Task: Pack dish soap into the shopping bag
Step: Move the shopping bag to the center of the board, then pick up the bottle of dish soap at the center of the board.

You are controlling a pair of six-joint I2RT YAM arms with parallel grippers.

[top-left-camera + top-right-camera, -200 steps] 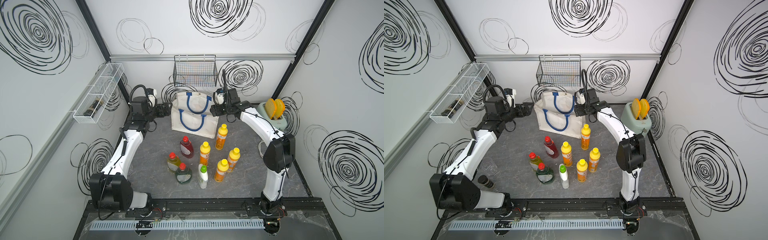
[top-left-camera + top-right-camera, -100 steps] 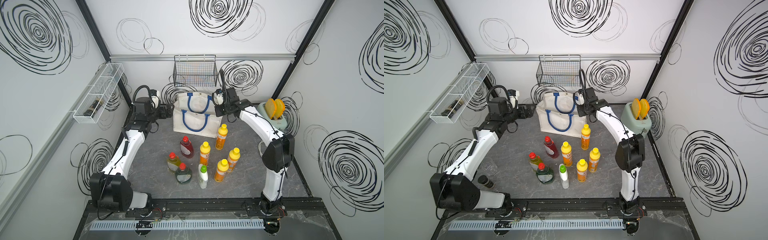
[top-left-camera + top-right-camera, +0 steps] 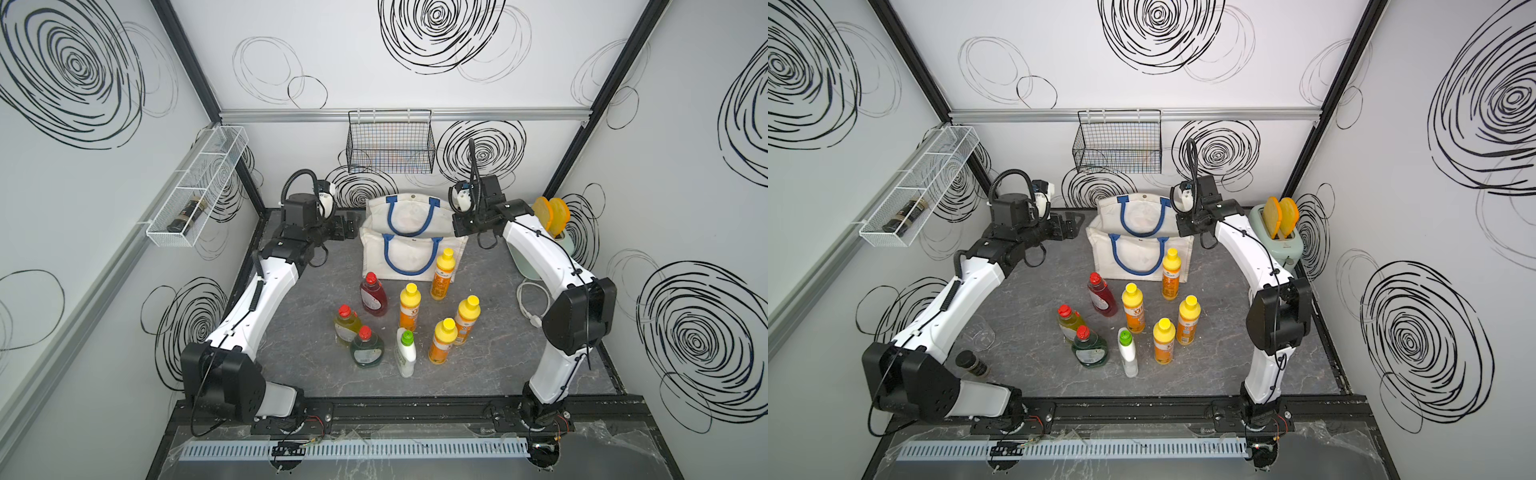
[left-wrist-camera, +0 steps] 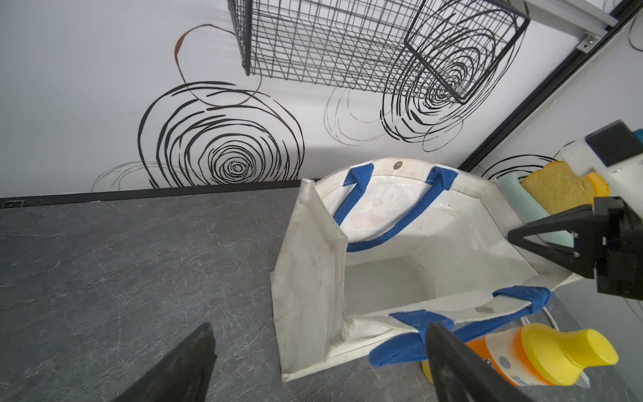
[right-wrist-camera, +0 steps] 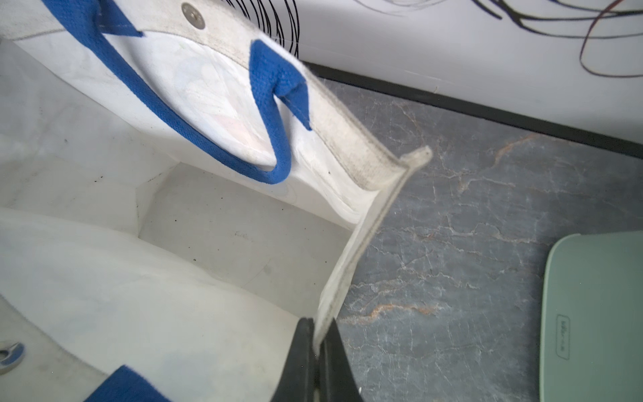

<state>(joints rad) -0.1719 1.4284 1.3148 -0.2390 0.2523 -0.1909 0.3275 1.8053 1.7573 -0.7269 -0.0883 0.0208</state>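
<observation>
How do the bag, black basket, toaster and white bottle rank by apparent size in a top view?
Largest to smallest, in a top view:
1. Bag
2. Black basket, a little smaller than the bag
3. Toaster
4. White bottle, clearly the smallest

White walls [image 3: 415, 95] are enclosing the cell on three sides, each carrying black scribbled spirals [image 3: 436, 16]. Black corner posts [image 3: 187, 54] are running up where the panels meet, and an aluminium rail [image 3: 291, 114] is crossing the back wall. A black wire basket [image 3: 390, 143] is hanging from that rail. A white wire shelf [image 3: 199, 183] is hanging on the left wall, holding a dark jar [image 3: 185, 214] in its nearest compartment. The floor [image 3: 316, 374] is showing dark grey with pale marbling. A mint toaster [image 3: 1277, 245] is standing in the far right corner, two slices sticking up. Light is falling evenly, casting only soft shadows.
</observation>
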